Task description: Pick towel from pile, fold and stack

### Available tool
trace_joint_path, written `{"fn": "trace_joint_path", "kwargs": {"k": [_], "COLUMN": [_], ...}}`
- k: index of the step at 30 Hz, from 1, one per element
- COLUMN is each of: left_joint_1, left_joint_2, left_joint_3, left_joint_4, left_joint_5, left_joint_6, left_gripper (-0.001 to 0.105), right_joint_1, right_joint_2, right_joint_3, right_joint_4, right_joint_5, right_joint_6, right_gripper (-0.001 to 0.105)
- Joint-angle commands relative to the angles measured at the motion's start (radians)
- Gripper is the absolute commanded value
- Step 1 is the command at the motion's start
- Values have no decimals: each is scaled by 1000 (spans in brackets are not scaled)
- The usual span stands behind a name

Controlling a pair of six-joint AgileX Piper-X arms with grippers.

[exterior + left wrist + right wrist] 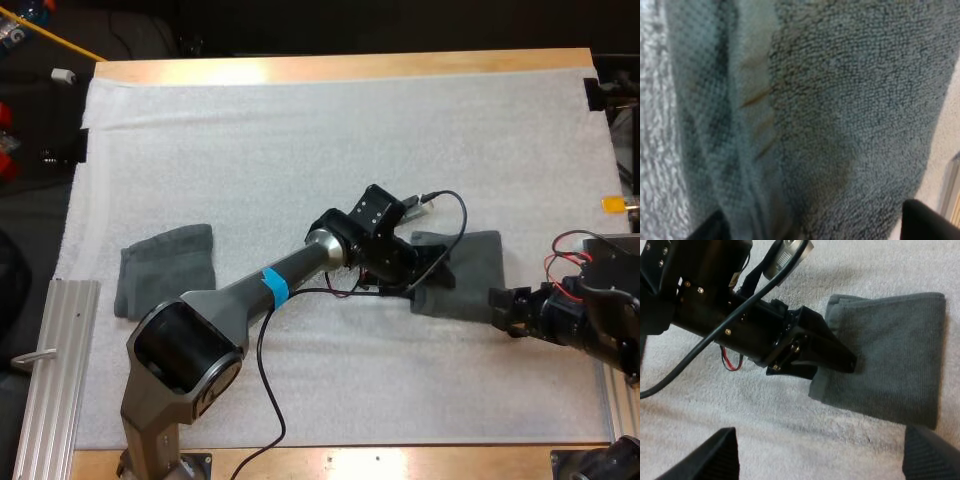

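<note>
Beneath the spread left jaws, folded towel (pixel 475 275) flat on white mat (pixel 300 130).

You have nothing to read here: no lettering, label, brand, number or sign can be made out on anything in these views.

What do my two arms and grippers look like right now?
Left arm: silver-grey tube, blue band, rounded black joint, black cable alongside. Left gripper and right gripper: black, wedge-shaped fingers. Red wires at the right wrist.
</note>
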Motion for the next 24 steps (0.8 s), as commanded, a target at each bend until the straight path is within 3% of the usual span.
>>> {"fn": "trace_joint_path", "kwargs": {"k": [1,9,12,17,21,24], "left_joint_1": [-5,-33,-42,-42,-46,-46], "left_joint_2": [-3,-3,-3,-3,-21,-65], "left_joint_3": [-6,-21,-21,-21,-21,-21], "left_joint_4": [4,10,10,14,35,77], "left_joint_5": [-7,10,-2,15,-9,-86], "left_joint_6": [-9,-9,-9,15,72,137], "left_gripper": [62,50,35,0,0,0], "right_joint_1": [1,1,1,1,1,1], "right_joint_2": [-6,-6,-6,-6,-6,-6], "right_joint_3": [-7,-7,-7,-7,-7,-7], "right_joint_4": [4,4,4,4,4,4], "right_joint_5": [0,0,0,0,0,0], "right_joint_6": [-10,-10,-10,-10,-10,-10], "right_gripper": [65,65,65,65,65,65]}}
